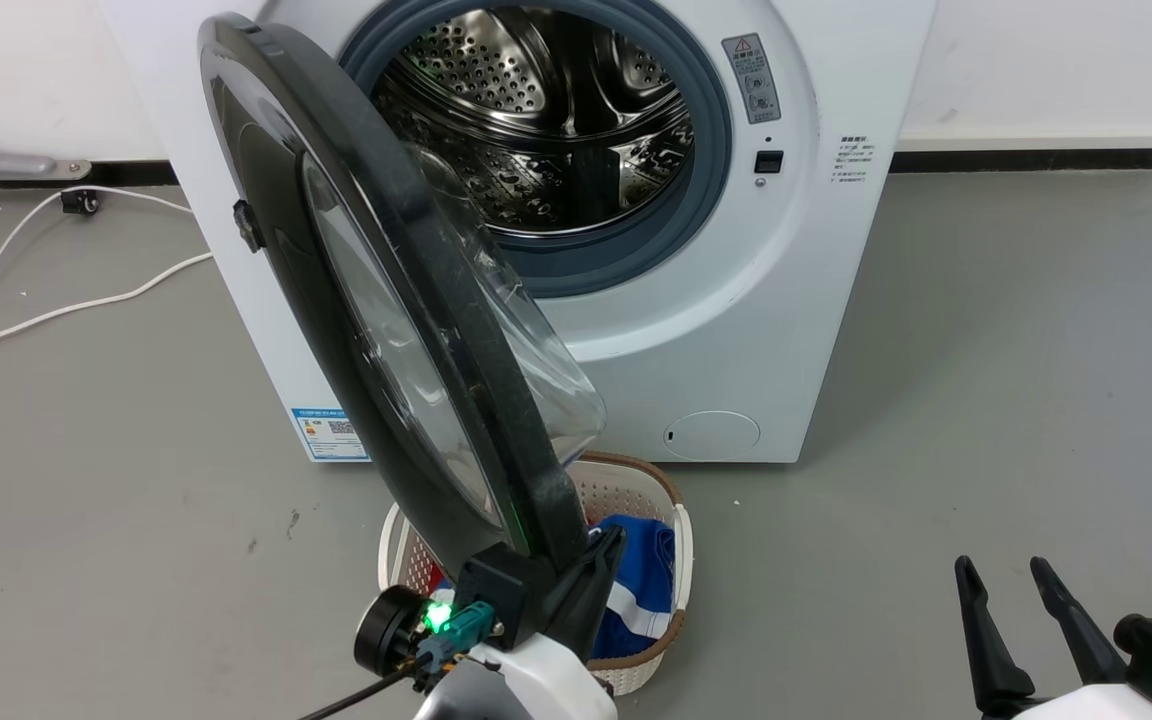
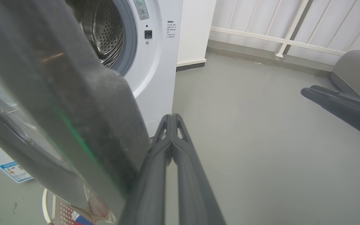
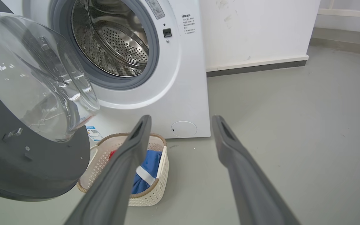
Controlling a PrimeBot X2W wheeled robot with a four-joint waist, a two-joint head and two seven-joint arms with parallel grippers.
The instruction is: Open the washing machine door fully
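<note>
The washing machine door point(image 1: 406, 250) stands swung out from the white washer point(image 1: 796, 300), hinged on my left, its edge turned toward me. Its black rim point(image 2: 58, 93) and clear glass bowl point(image 3: 33, 78) show on the inner side, and the steel drum point(image 1: 546, 110) lies exposed. My left gripper point(image 1: 614, 535) is shut with nothing between its fingers point(image 2: 180, 162). They rest beside the inner face of the door's lower rim. My right gripper point(image 1: 999, 565) hangs open at the lower right, well clear of the door point(image 3: 27, 162), with only floor beyond its gap point(image 3: 181, 118).
A white laundry basket point(image 1: 656, 480) holding blue cloth point(image 1: 641, 580) sits on the floor under the door's lower edge. White cables point(image 1: 56, 310) trail across the grey floor to the left. A grey rounded object point(image 2: 355, 72) and white railing lie off to the right.
</note>
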